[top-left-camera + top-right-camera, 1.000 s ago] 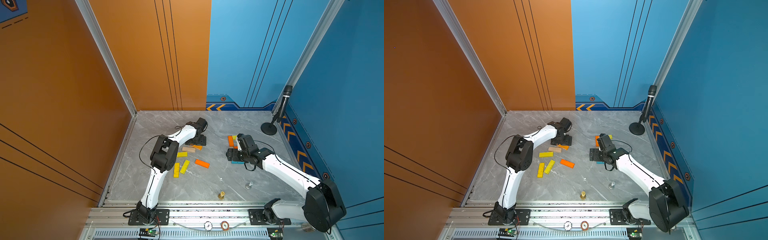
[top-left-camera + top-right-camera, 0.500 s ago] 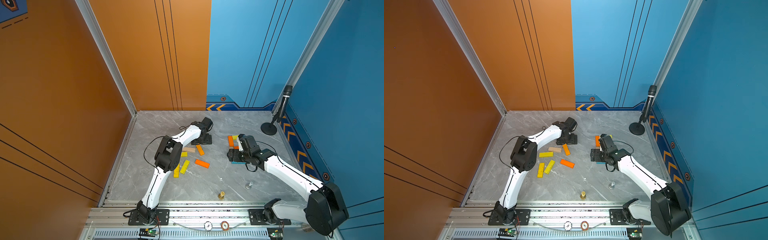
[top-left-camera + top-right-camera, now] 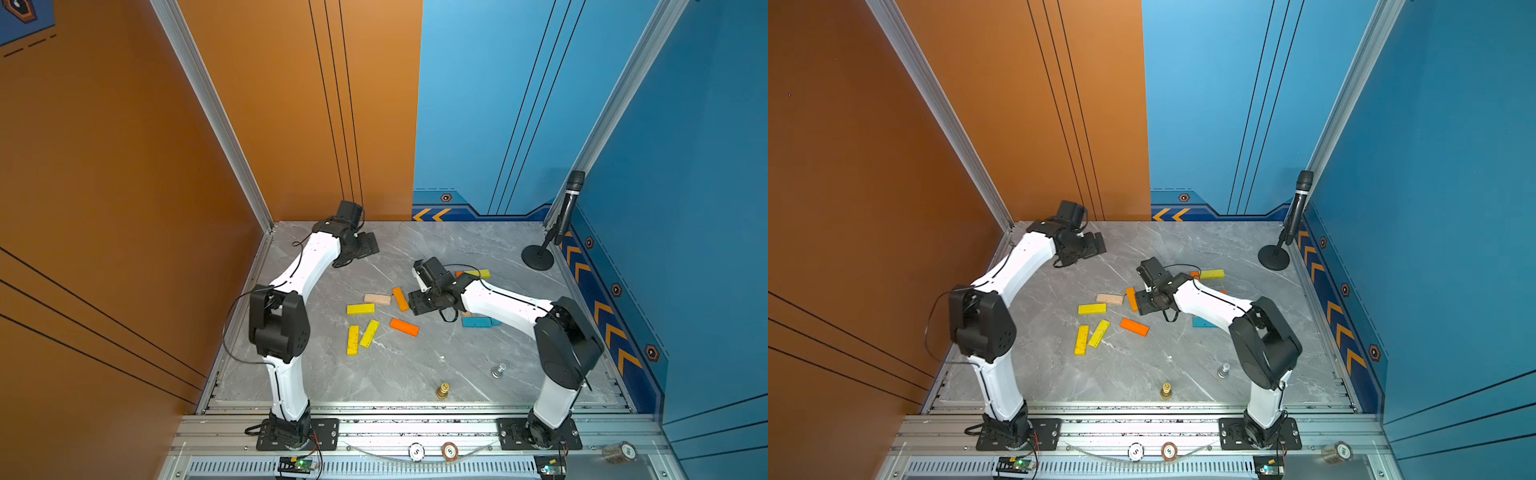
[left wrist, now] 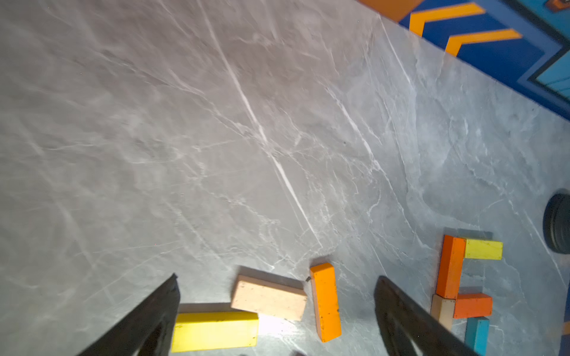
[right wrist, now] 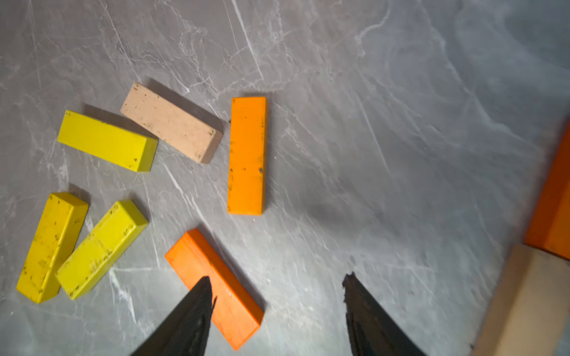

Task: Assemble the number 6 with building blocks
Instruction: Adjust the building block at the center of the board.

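Grey tabletop (image 3: 395, 374) — number 6 (image 4: 450, 266) partly hidden even in left wrist view.

White chip (image 3: 416, 451): we read what looks like a "5" on its face; it lies on the front rail (image 3: 374, 432).
Brown chip (image 3: 449, 451): we read a "5" here too; it sits just beside the white one.
Third chip (image 3: 619, 452): it lies near the rail's right end, and its marking is too blurred for us to read.
Back-wall chevrons (image 3: 432, 215): we see two orange arrowheads pointing toward the orange wall, on the blue skirting (image 3: 461, 210).
Side-wall chevrons (image 3: 602, 308): we see a row of orange arrowheads, no words.
Hexagon emblem (image 3: 446, 198): a small orange-rimmed badge whose centre we cannot read.
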Available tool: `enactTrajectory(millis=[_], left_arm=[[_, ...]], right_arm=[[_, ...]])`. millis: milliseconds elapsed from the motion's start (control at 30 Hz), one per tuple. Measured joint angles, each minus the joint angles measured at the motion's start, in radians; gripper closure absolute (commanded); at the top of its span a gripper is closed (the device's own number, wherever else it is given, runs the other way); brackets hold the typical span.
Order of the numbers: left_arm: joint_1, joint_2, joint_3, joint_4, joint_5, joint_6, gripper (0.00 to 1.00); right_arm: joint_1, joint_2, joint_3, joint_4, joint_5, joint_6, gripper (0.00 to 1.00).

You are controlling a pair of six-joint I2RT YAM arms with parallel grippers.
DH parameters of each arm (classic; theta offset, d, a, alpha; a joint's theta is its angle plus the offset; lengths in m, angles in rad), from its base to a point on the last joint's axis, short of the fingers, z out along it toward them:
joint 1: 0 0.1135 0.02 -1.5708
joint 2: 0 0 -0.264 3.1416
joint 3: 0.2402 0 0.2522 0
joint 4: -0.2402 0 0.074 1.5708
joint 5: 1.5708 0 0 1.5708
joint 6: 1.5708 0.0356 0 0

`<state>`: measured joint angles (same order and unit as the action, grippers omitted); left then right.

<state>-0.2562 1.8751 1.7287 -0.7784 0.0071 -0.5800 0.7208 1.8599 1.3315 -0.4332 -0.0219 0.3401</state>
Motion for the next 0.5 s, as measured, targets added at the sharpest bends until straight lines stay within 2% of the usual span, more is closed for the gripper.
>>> enactTrajectory(millis=[300,500], left_arm=[[0.029,-0.163,-0.251,-0.003,-0.003,0.042,0.00],[0.052,-0.264,-0.338,-0.003,-0.003,0.064,0.00]], right_arm=[[0.058,0.269,0.257,-0.063,0.032,0.036,0.51],[0.060,0.306,0.312,-0.085,0.079,0.084,0.56]])
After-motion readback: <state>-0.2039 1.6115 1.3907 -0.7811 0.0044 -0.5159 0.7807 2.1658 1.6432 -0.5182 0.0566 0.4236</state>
